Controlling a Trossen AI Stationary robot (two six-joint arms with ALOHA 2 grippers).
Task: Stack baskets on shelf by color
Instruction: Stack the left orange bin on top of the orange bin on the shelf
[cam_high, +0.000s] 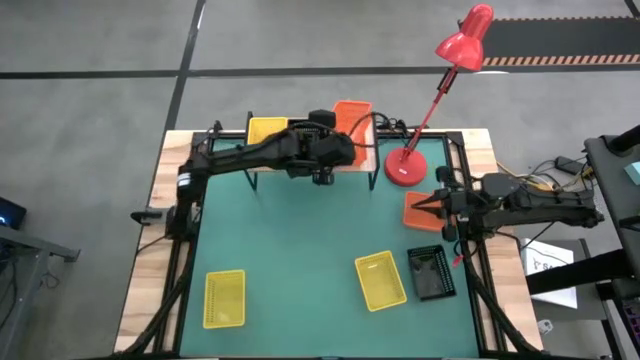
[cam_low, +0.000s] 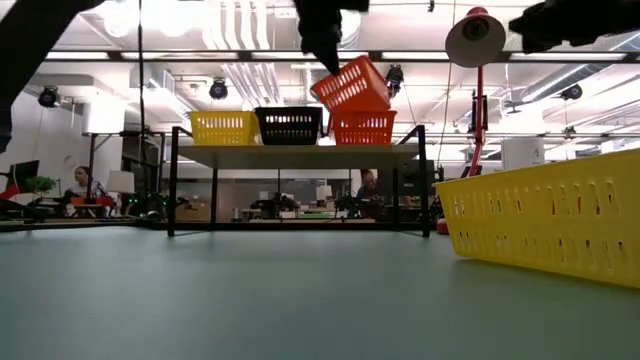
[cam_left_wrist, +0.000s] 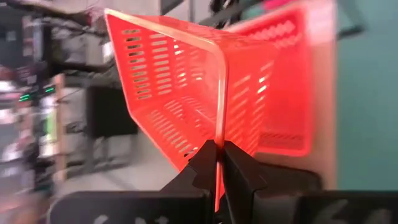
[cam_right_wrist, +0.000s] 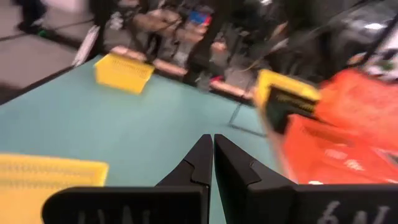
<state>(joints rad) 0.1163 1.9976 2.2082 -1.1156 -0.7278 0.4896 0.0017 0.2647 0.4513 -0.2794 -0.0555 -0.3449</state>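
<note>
My left gripper (cam_low: 322, 45) is over the right end of the wood-topped shelf (cam_low: 300, 155) and is shut on an orange-red basket (cam_low: 350, 85). That basket hangs tilted just above another orange-red basket (cam_low: 362, 127). On the shelf top this one stands beside a black basket (cam_low: 290, 125) and a yellow basket (cam_low: 224, 127). My right gripper (cam_right_wrist: 212, 146) is shut and holds nothing, at the table's right side next to a third orange-red basket (cam_high: 418, 212) that lies on the mat. Two yellow baskets (cam_high: 224, 298) (cam_high: 381, 280) and a black one (cam_high: 431, 272) lie near the front. My left gripper pinches the held orange-red basket by the rim of one side wall (cam_left_wrist: 219, 134), one finger inside the basket and one outside. The fingers come from above. The basket is lifted clear and hangs tilted below them, over the orange-red basket on the shelf.
A pink-red desk lamp stands with its base (cam_high: 405, 167) on the mat just right of the shelf, and its head (cam_high: 465, 40) reaches beyond the far edge. The green mat (cam_high: 300, 240) between the shelf and the front baskets is open. People sit in the room behind.
</note>
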